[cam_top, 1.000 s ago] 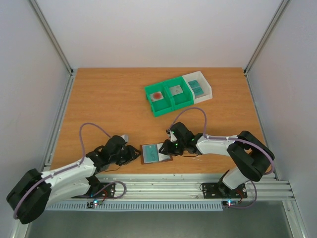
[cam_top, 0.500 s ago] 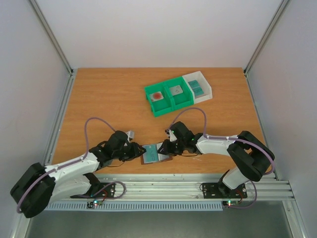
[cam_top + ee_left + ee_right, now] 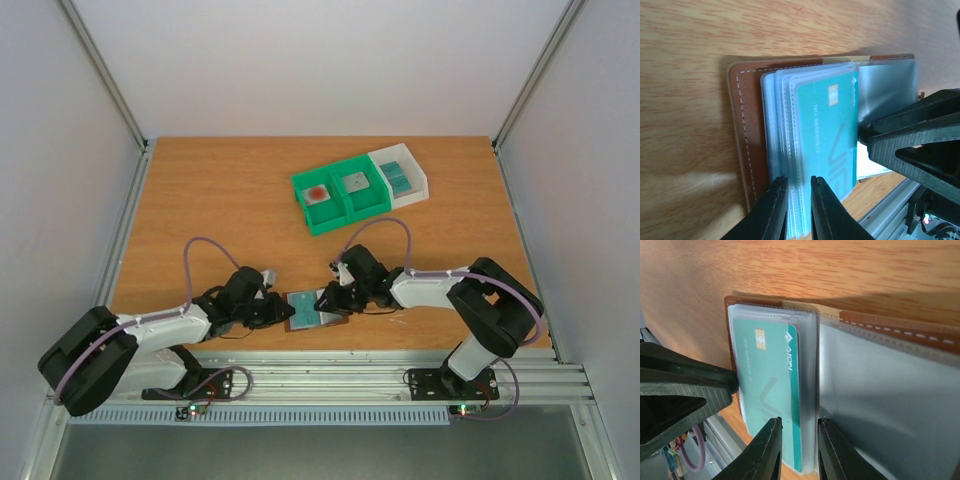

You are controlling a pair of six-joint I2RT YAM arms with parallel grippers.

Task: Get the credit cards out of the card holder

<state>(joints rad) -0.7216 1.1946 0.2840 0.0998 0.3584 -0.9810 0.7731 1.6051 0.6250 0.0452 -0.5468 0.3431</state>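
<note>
The card holder [image 3: 312, 308] lies open near the table's front edge, brown leather [image 3: 745, 125] with clear sleeves and a grey panel [image 3: 880, 390]. A teal credit card [image 3: 827, 135] sits in the top sleeve and also shows in the right wrist view [image 3: 772, 375]. My left gripper [image 3: 283, 312] is at the holder's left side, its jaws [image 3: 796, 192] a narrow gap apart on the sleeve edges. My right gripper [image 3: 330, 300] is at the right side, its jaws [image 3: 797, 432] part open around the edge of the teal card in its sleeve. A whitish edge [image 3: 872, 162] pokes out below.
A green two-compartment bin [image 3: 340, 195] and a white bin [image 3: 400, 175] stand at the back, holding tiles and teal cards. The table's front edge and metal rail [image 3: 400, 375] run just in front of the holder.
My left gripper has moved right along the table to the holder's left edge. My right gripper has stayed at the holder's right side.
</note>
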